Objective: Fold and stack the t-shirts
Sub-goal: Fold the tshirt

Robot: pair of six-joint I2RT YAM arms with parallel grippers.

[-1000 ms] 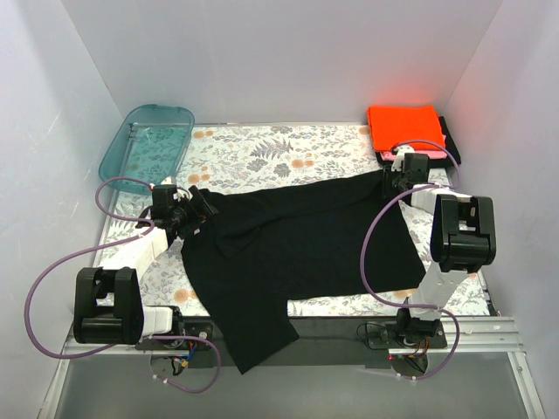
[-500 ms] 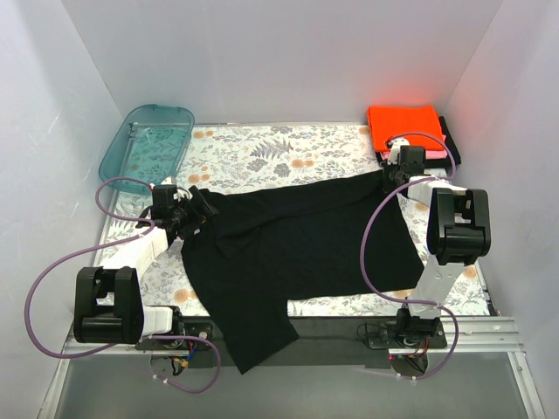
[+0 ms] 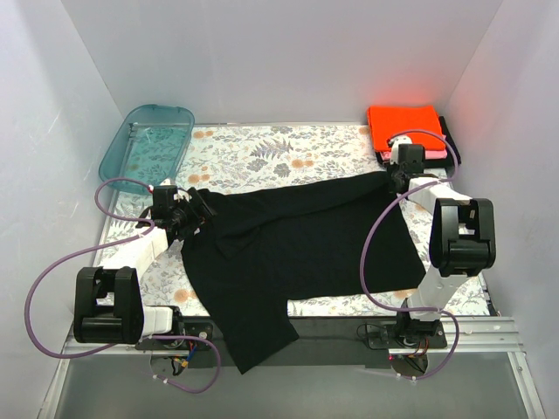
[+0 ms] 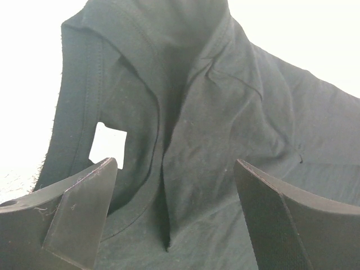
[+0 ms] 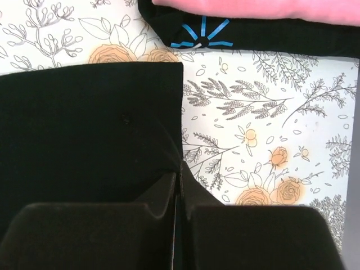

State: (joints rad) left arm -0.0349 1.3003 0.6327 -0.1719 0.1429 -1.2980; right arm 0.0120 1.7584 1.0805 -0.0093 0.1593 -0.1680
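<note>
T-shirts, count: four; one lies spread out, three sit folded in a pile.
Large black t-shirt (image 3: 297, 253): spread across the middle of the floral table cover (image 3: 262, 153). One corner hangs over the near edge between the two arm bases.
Folded pile: at the far right corner. The orange t-shirt (image 3: 403, 127) is on top, the pink t-shirt (image 5: 253, 10) is under it, and the black t-shirt with a light-blue mark (image 5: 281, 36) is at the bottom.
Grippers, count: two.
Left gripper (image 4: 174, 164): released, fingers spread wide over the bunched folds at the large black t-shirt's left end. No cloth lies between them.
Right gripper (image 5: 180, 169): clenched, fingertips pressed together on the large black t-shirt's far right edge, where the cloth puckers. It is just beside the pile and not touching it.
Teal plastic tub (image 3: 148, 140): one, at the far left corner, well apart from every shirt.
Purple cables (image 3: 52, 288): two, one looping beside each arm.
</note>
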